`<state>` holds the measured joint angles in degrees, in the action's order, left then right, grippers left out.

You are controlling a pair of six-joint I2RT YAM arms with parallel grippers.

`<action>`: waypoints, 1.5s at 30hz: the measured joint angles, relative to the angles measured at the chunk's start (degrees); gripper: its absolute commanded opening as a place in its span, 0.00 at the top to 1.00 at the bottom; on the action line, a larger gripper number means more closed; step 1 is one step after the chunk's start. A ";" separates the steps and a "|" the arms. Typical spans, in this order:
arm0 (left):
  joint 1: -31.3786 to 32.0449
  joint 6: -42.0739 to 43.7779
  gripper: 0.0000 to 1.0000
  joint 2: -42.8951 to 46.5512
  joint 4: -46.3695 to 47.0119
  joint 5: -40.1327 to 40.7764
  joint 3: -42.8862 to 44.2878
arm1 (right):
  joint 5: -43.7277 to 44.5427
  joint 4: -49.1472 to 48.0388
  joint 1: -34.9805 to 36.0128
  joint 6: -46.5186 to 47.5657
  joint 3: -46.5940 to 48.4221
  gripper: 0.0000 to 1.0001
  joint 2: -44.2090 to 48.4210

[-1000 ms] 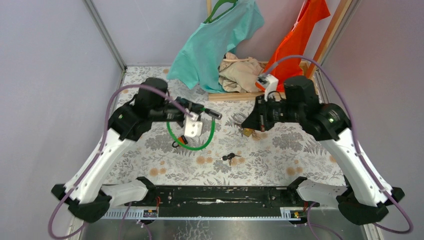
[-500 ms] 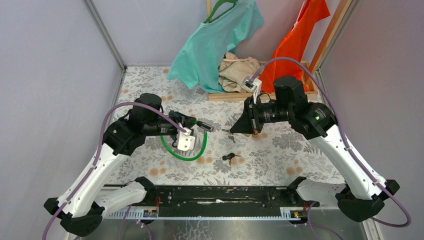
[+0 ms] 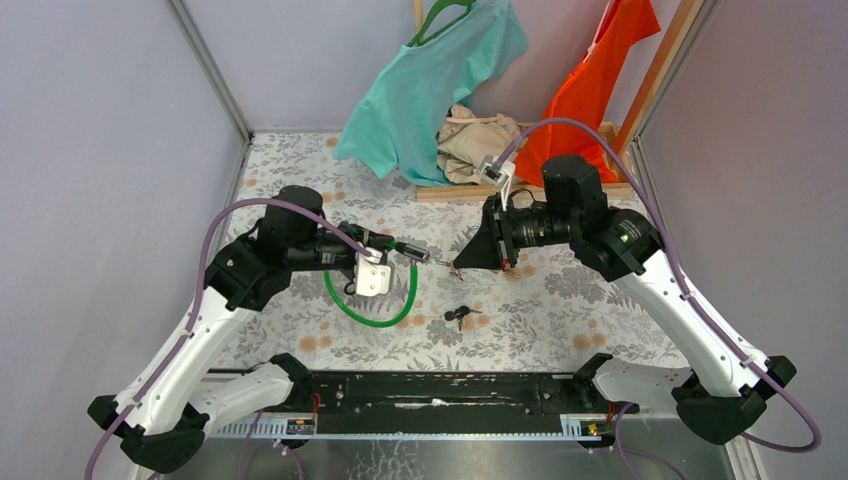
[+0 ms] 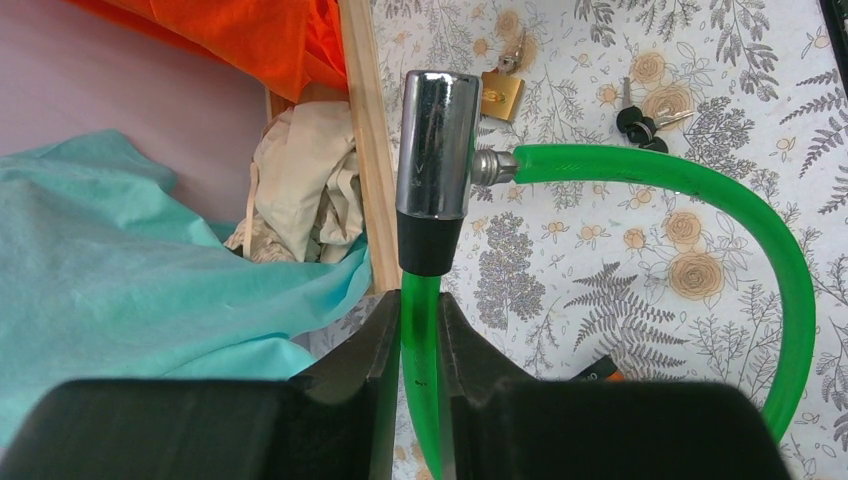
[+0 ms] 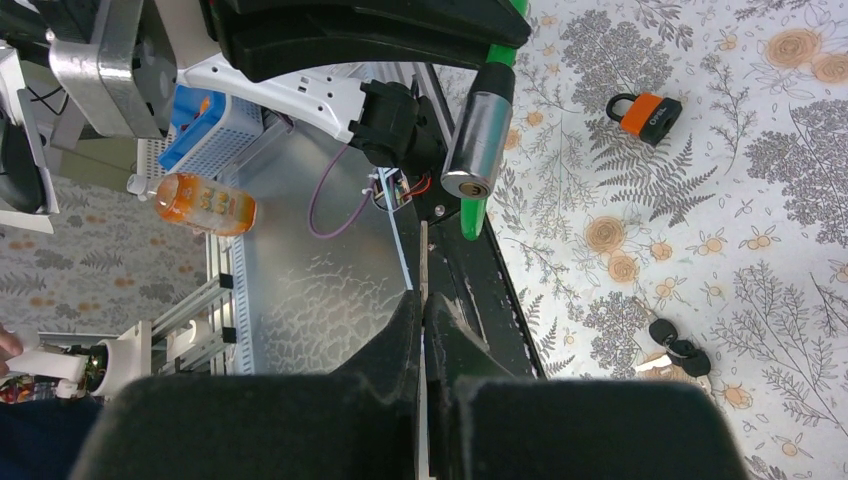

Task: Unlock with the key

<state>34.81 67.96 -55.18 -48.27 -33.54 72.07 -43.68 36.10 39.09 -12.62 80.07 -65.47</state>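
Key [image 5: 423,265], slim flat metal; chrome-barrelled cable lock [image 5: 478,135]

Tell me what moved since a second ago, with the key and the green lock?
The right tool, shut on the key, swung left toward the lock's chrome head. The left tool, gripping the green cable, pulled the lock a bit nearer the arm bases, so key and lock head now almost meet. Nothing was let go. The spare black keys stayed put.

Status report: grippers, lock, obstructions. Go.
Left gripper shut on green cable lock. Right gripper shut on key, tip short of keyhole. Nothing between them.
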 measured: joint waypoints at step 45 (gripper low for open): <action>0.02 -1.49 1.00 -1.16 0.04 -1.20 0.22 | 2.73 -0.68 1.01 0.20 -0.57 1.00 -2.21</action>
<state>34.83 66.48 -56.34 -48.23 -34.74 72.29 -40.95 35.42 40.10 -12.43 79.50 -67.68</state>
